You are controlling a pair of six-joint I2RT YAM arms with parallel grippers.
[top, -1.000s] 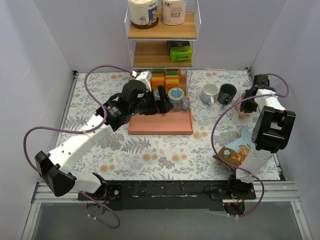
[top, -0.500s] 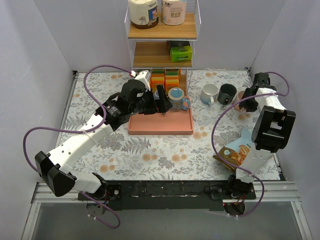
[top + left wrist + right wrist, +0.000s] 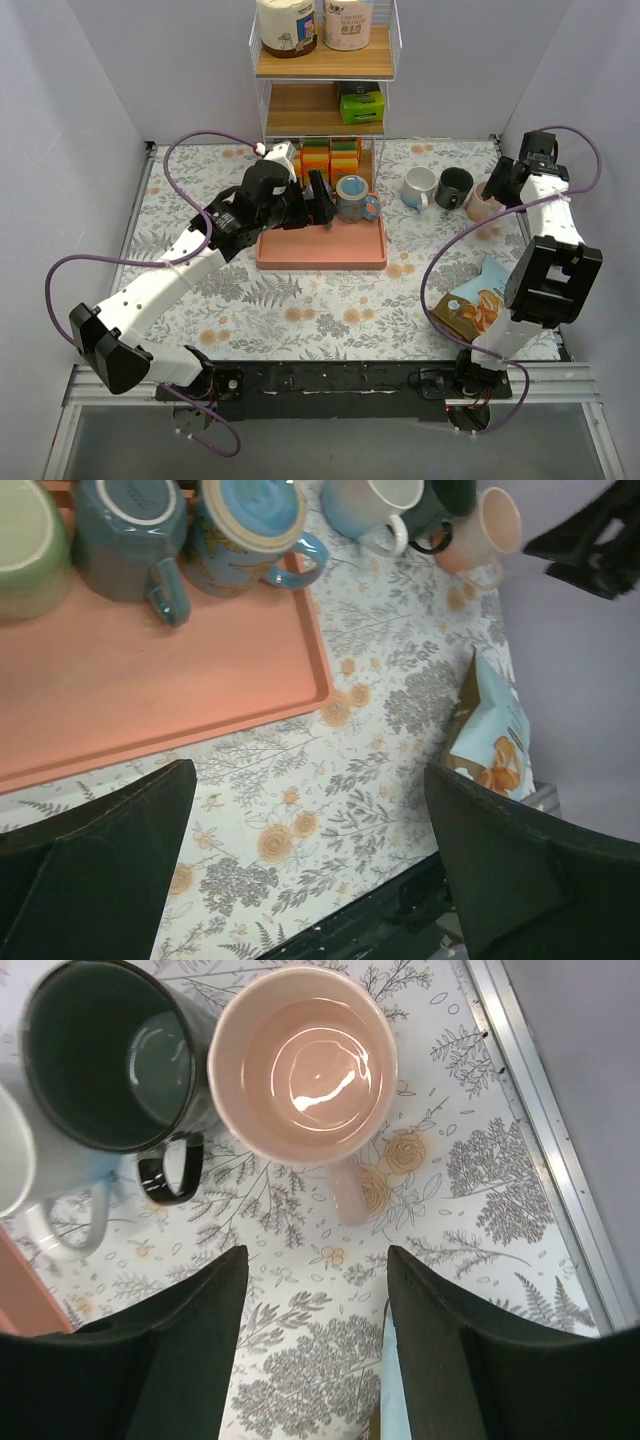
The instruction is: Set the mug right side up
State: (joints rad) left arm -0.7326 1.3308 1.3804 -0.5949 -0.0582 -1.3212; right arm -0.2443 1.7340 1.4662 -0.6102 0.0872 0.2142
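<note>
A pink mug [image 3: 305, 1065] stands upright on the floral table, mouth up and handle toward me, beside an upright black mug [image 3: 105, 1055] and a white mug [image 3: 20, 1180]. My right gripper [image 3: 315, 1260] hangs open above it with nothing between the fingers; in the top view that gripper [image 3: 508, 181] sits just right of the pink mug [image 3: 484, 203]. Upside-down on the orange tray [image 3: 200, 680] are a green mug [image 3: 25, 545], a teal mug [image 3: 130, 525] and a blue patterned mug [image 3: 250, 530]. My left gripper [image 3: 310, 780] is wide open and empty over the tray's front edge [image 3: 318, 198].
A snack bag [image 3: 470, 305] lies at the near right by the right arm's base. A wire shelf [image 3: 325, 70] with boxes and tubs stands at the back. The table's metal edge rail [image 3: 540, 1110] runs close to the right of the pink mug.
My right gripper has opened, let go of the pink mug and lifted away toward the back; the mug stays upright on the table. The left arm has barely moved.
</note>
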